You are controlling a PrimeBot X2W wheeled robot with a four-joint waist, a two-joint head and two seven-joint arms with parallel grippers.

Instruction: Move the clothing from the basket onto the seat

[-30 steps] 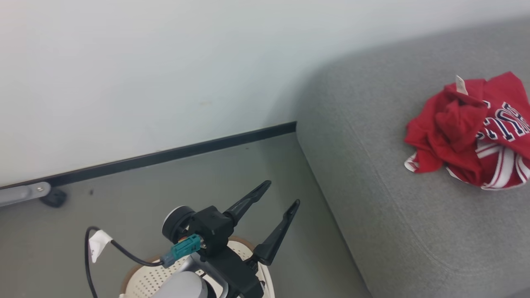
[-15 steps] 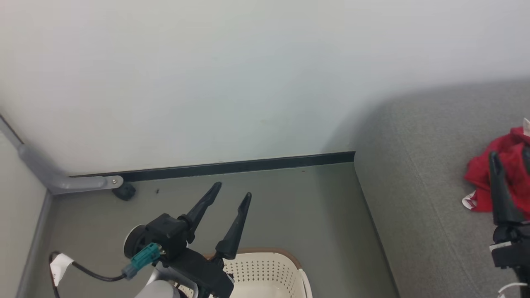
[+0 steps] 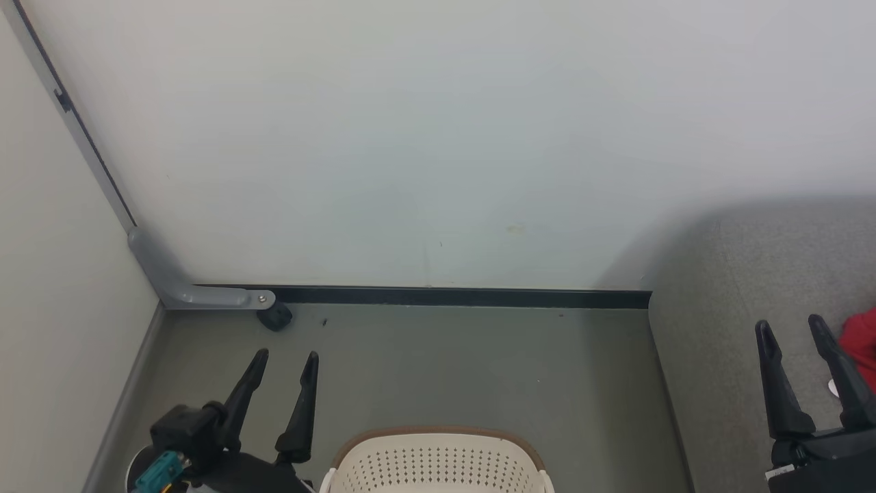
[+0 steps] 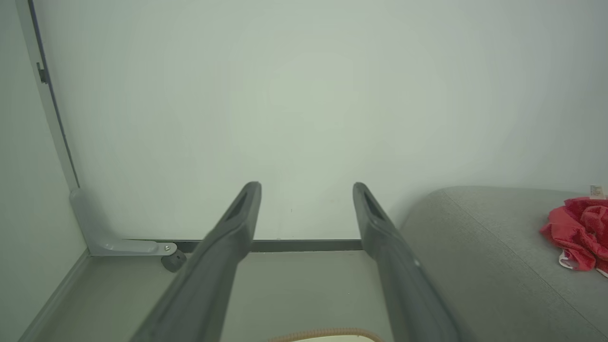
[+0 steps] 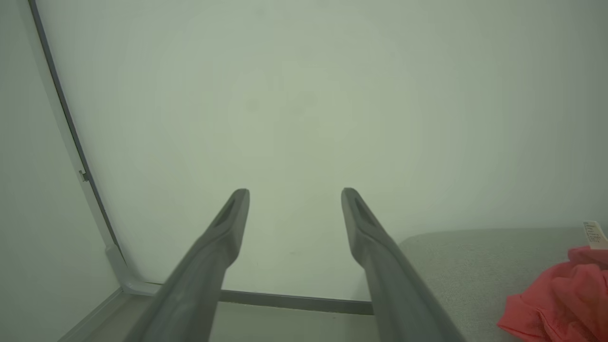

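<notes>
The cream-white basket [image 3: 438, 462] with a brown rim stands on the floor at the bottom centre of the head view; its bottom is out of view. A sliver of its rim [image 4: 327, 335] shows in the left wrist view. Red clothing [image 3: 864, 346] lies bunched on the grey seat [image 3: 739, 287] at the far right, also seen as clothing [image 4: 579, 230] on the seat [image 4: 475, 247] and as clothing [image 5: 560, 304]. My left gripper [image 3: 287, 355] hangs open and empty left of the basket. My right gripper [image 3: 790, 329] stands open and empty over the seat edge, beside the clothing.
A pale wall with a dark skirting [image 3: 452, 296] runs across behind the basket. A grey bracket [image 3: 185, 287] and a small black wheel [image 3: 275, 317] sit in the left corner. Grey floor [image 3: 479, 370] lies between basket and wall.
The head camera has swung left, so the seat and red clothing slid to the right edge and the corner came into view. Both grippers stay open.
</notes>
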